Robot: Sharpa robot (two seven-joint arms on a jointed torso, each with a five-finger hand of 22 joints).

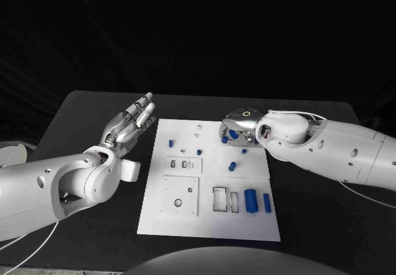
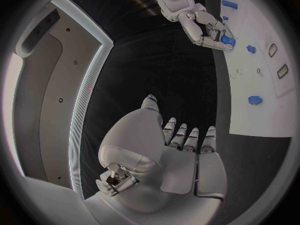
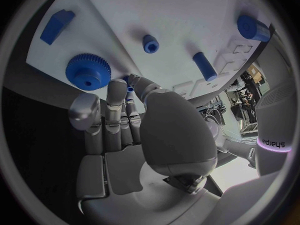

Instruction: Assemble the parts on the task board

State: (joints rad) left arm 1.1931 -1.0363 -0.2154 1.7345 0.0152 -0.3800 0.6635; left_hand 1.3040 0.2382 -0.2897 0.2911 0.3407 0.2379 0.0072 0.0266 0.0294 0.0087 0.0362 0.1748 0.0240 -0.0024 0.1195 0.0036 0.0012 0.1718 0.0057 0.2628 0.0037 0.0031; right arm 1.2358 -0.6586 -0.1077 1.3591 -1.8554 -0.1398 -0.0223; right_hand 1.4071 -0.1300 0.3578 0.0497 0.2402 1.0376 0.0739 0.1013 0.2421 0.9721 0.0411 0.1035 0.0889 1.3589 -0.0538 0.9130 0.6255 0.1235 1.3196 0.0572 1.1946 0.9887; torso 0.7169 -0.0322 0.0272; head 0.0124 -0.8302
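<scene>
The white task board lies in the middle of the black table. My right hand is over the board's far right part, fingers curled down. In the right wrist view the right hand pinches a small blue part between thumb and a finger, just beside a blue gear on the board. The gear sits under the fingers in the head view. My left hand hovers flat beside the board's left edge, fingers straight and apart, holding nothing. The left wrist view shows the left hand empty.
Several blue parts lie on the board: small pegs at the upper left, one piece mid-board, two cylinders at the lower right beside rectangular slots. A square plate sits at the lower left. Black table surrounds the board.
</scene>
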